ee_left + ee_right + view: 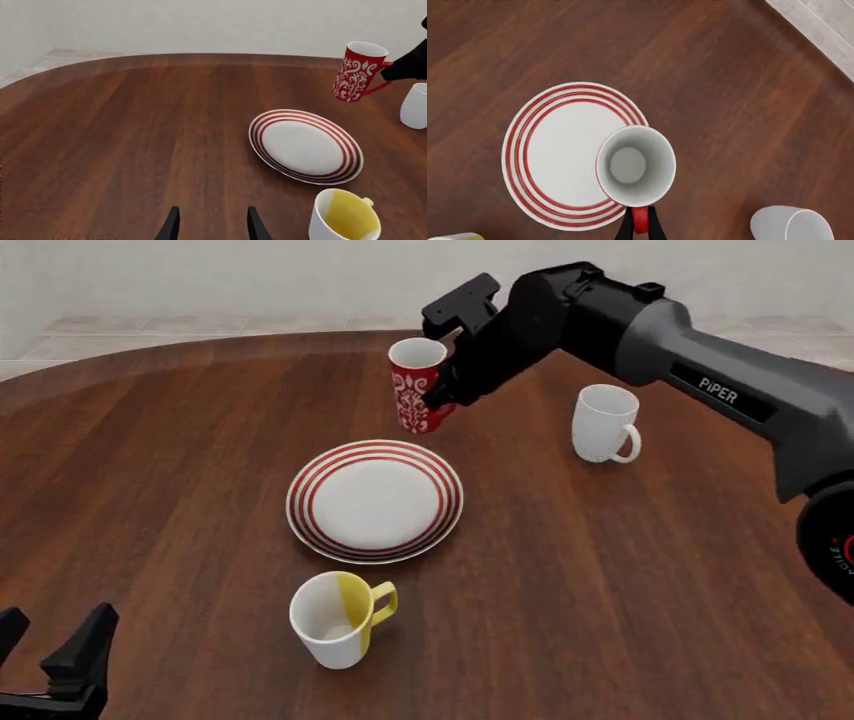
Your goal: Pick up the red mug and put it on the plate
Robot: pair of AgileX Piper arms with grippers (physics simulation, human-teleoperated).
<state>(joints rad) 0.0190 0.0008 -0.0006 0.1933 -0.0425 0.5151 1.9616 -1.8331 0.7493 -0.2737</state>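
**Red mug hanging in the air by the plate**

Above the far side of the dark wooden table [160,500], the right gripper [638,227] is pinching the handle of the red ceramic mug with the white floral pattern [418,387], fingers pressed onto it from both sides. You only really see that pinch in the right wrist view; from the front the black arm mostly covers the handle.

The front view has the mug lifted clear of the wood, just past the far rim of the round white plate with red rings [375,500]. The right wrist view looks straight down into it, and from there it overlaps the plate's edge.

Mug's white inside has nothing in it, plate is bare too. The white-and-yellow mug [340,618] on the near side of the plate and the plain white mug [605,423] off to the right both look hollow as well.

Long axis is close to vertical, mouth up, tipped a little in the left wrist view. Handle points away from the plate, toward the right arm.

The left gripper [212,225] hovers low at the near left, fingers spread, holding nothing.
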